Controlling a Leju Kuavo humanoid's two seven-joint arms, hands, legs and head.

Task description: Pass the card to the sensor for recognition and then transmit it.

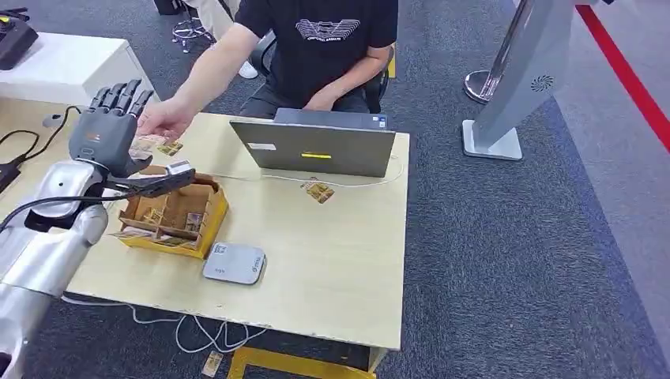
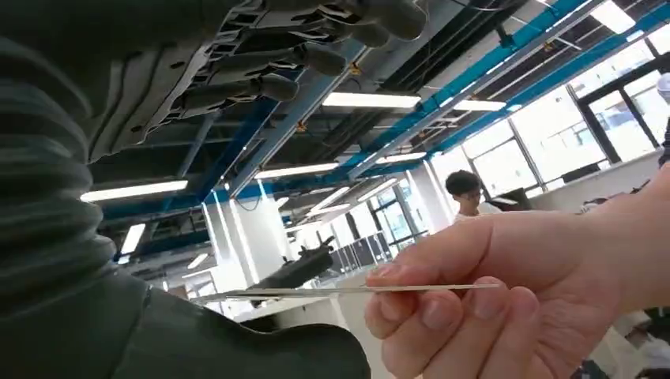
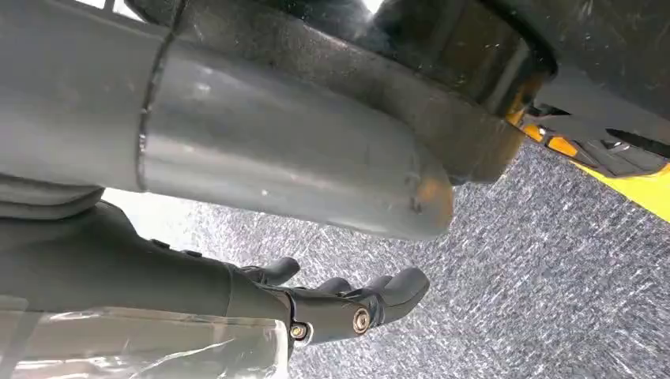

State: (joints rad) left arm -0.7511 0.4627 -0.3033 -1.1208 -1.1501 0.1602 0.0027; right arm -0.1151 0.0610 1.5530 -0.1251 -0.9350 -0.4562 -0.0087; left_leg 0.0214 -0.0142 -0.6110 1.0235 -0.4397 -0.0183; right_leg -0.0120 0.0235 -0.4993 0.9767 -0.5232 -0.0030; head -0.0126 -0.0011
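1 thin pale card (image 2: 348,290), pinched by a person's hand (image 2: 506,292) just beside the robot's spread, empty left hand (image 1: 107,130) above the wooden tabletop (image 1: 332,253), could drop if released early.

A light wooden table (image 1: 332,260) stands on dark grey carpet (image 1: 513,260). On it a grey laptop (image 1: 314,147) sits at the far edge, its lid's back toward the robot. A yellow cardboard box (image 1: 175,217) with compartments rests toward the left, and a small grey sensor (image 1: 234,263) lies just beside its near right corner. One card (image 1: 318,190) lies loose in front of the laptop, touching a thin white cable (image 1: 363,183); more cards (image 1: 158,147) lie beyond the box.
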